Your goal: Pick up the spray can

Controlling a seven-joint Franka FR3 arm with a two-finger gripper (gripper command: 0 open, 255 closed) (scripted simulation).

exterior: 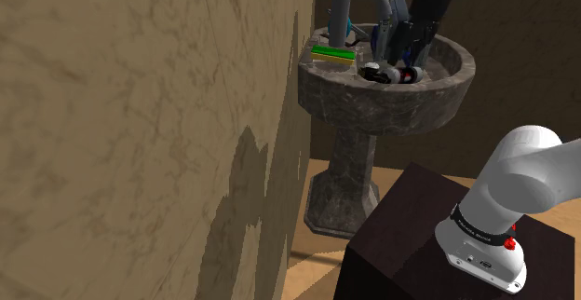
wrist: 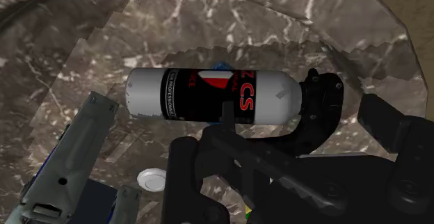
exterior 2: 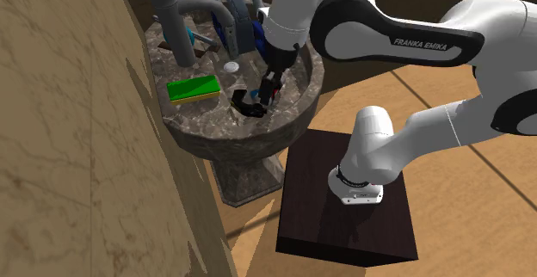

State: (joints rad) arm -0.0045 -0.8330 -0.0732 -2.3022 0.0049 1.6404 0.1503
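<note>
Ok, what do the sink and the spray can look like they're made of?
Sink: dark grey-brown stone, probably marble by its pale veins, fairly matt. Spray can: smooth white body with a black printed label, likely painted metal, though plastic cannot be ruled out.

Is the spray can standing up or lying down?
Lying down. The spray can rests on its side in the sink, its long body stretched flat across the bowl.
</note>
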